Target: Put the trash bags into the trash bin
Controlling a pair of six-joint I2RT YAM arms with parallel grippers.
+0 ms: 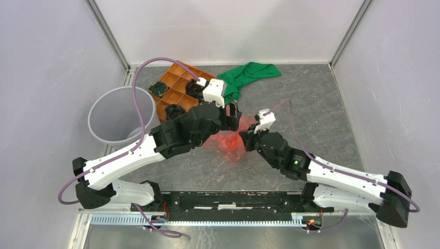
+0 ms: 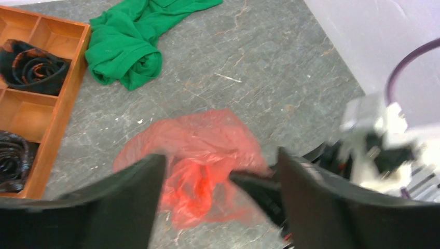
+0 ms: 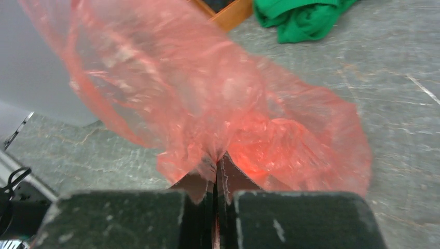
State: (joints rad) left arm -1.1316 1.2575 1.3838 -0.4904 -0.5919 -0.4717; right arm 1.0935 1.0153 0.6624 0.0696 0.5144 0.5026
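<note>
The red-pink trash bag (image 1: 228,142) hangs crumpled over the grey table between the two arms. My right gripper (image 3: 217,161) is shut on a fold of the bag (image 3: 207,104), which spreads out in front of its fingers. My left gripper (image 2: 218,166) is open, its two fingers (image 2: 129,192) spread on either side of the bag (image 2: 192,150) just above it. In the left wrist view the right gripper's fingertip (image 2: 254,187) shows pinching the bag. The trash bin (image 1: 120,115), a round translucent bucket, stands at the left of the table, apart from both grippers.
An orange compartment tray (image 1: 179,88) with black coiled items sits behind the left gripper, also in the left wrist view (image 2: 31,109). A green cloth (image 1: 249,75) lies at the back centre. White walls enclose the table on three sides.
</note>
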